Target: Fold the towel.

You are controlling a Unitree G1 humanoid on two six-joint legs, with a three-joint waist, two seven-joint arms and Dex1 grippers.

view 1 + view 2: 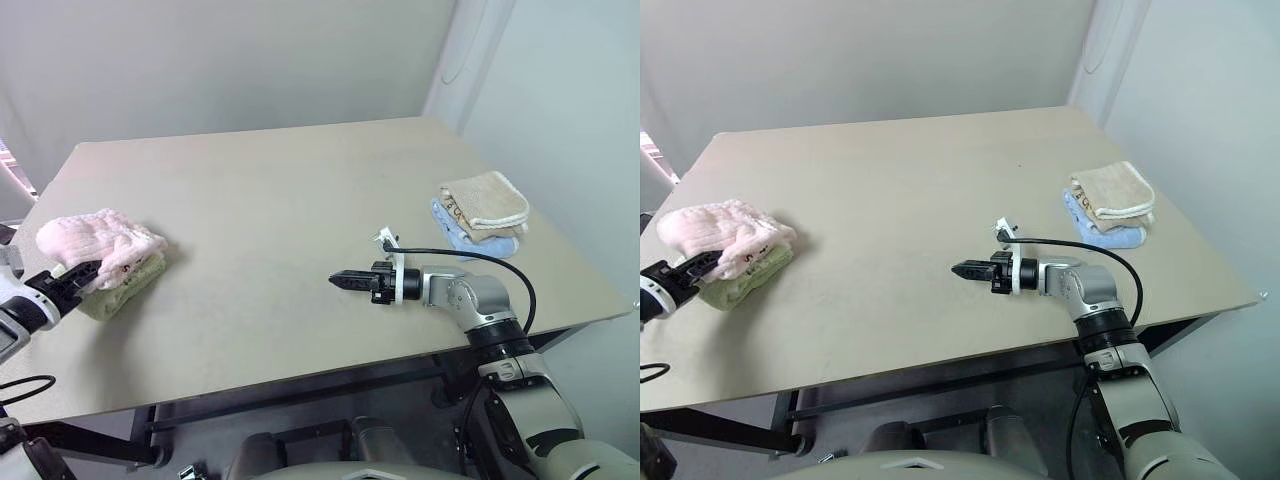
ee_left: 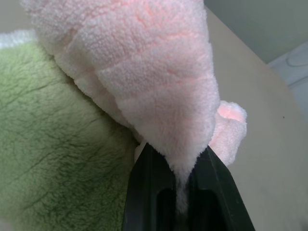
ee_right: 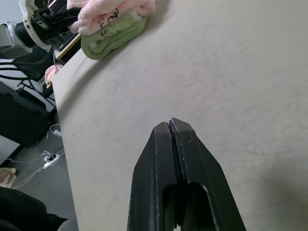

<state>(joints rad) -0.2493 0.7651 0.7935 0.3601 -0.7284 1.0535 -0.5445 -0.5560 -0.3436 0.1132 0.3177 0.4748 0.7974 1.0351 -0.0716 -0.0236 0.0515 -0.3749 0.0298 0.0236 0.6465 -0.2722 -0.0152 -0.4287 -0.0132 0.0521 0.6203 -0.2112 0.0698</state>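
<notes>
Left tool (image 2: pixel 179 179) pinched on the pink towel (image 1: pixel 98 240) — right tool (image 1: pixel 340 281) closed and empty.

The towel sits bunched on a folded green towel (image 1: pixel 125 284) at the desk's (image 1: pixel 270 200) left edge, a fold nipped between the left fingers. Small dark markings on the pink cloth — unreadable. The right tool hovers mid-desk, holding nothing.

We note the pale pink terry-cloth towel (image 2: pixel 144 72) is deep-piled, fluffy and matt. The light green cloth towel (image 2: pixel 53 159) beneath it shows a shorter, smoother nap. The beige tabletop (image 1: pixel 270 200) looks smooth and matt, faintly scuffed. The black gripper fingers (image 3: pixel 192 163) appear as hard plastic with a dull sheen.
</notes>
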